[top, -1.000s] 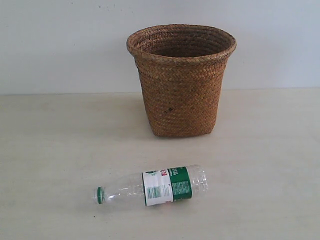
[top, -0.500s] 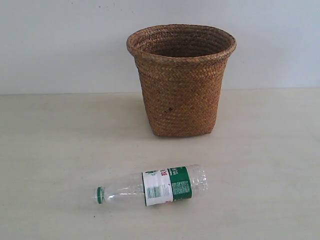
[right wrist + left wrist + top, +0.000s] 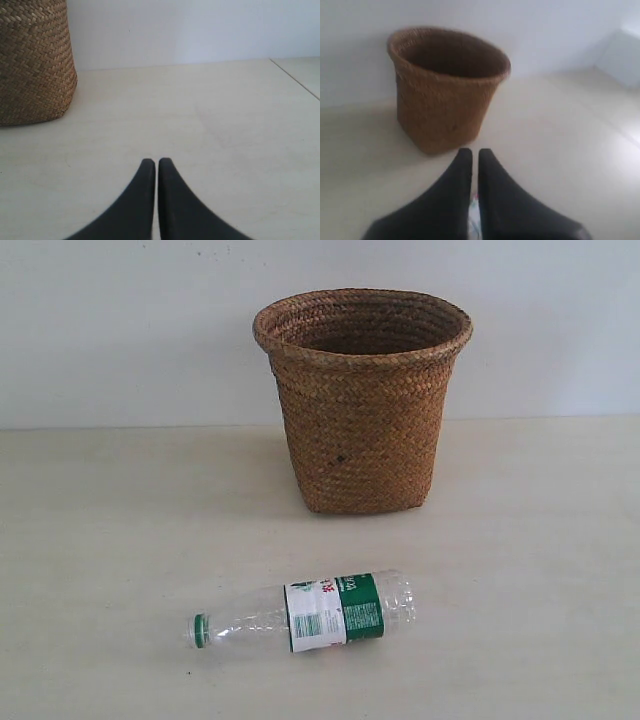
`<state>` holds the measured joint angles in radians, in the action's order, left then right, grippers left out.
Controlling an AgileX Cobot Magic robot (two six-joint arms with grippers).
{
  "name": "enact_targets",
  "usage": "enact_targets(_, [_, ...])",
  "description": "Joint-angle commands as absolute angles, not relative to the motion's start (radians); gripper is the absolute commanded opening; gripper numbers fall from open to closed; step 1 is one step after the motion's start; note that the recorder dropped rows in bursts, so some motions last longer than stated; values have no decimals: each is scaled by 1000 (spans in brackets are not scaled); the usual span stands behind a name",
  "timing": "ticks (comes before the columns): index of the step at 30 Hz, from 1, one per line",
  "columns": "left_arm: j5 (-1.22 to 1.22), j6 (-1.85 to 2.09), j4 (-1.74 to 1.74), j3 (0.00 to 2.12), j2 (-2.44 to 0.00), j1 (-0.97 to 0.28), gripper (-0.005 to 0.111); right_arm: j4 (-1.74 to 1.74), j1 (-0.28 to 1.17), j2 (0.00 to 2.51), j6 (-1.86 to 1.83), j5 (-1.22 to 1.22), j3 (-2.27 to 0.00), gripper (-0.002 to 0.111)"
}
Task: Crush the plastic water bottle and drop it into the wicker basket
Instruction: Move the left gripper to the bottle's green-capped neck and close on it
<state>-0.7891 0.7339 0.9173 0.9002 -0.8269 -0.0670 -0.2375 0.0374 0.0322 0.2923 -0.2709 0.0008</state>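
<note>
The plastic water bottle (image 3: 310,615) lies on its side on the pale table, green cap to the left, whole and uncrushed. Behind it the tall brown wicker basket (image 3: 362,400) stands upright; it also shows in the left wrist view as the basket (image 3: 445,90) and partly in the right wrist view as the basket (image 3: 32,62). My left gripper (image 3: 475,152) is shut, with a sliver of the bottle's label (image 3: 474,220) showing through the slit below its fingers. Shut on nothing over bare table is my right gripper (image 3: 152,162). Neither gripper appears in the exterior view.
A white wall (image 3: 120,330) rises right behind the basket. The table's edge (image 3: 295,75) runs past on one side in the right wrist view. A pale block (image 3: 622,55) sits far off in the left wrist view.
</note>
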Motion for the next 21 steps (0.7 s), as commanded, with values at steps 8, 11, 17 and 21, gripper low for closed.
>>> enact_targets(8, [-987, 1217, 664, 977, -1185, -71, 13, -240, 32, 32, 289, -266, 0, 0])
enact_targets(11, [-987, 1292, 653, 977, -1230, -110, 31, -240, 32, 32, 289, -266, 0, 0])
enact_targets(17, [-896, 1340, 548, 973, -1327, -282, 47, -240, 32, 32, 289, -266, 0, 0])
enact_targets(21, [-788, 1310, 433, 948, -1404, -359, 47, -240, 32, 32, 289, -266, 0, 0])
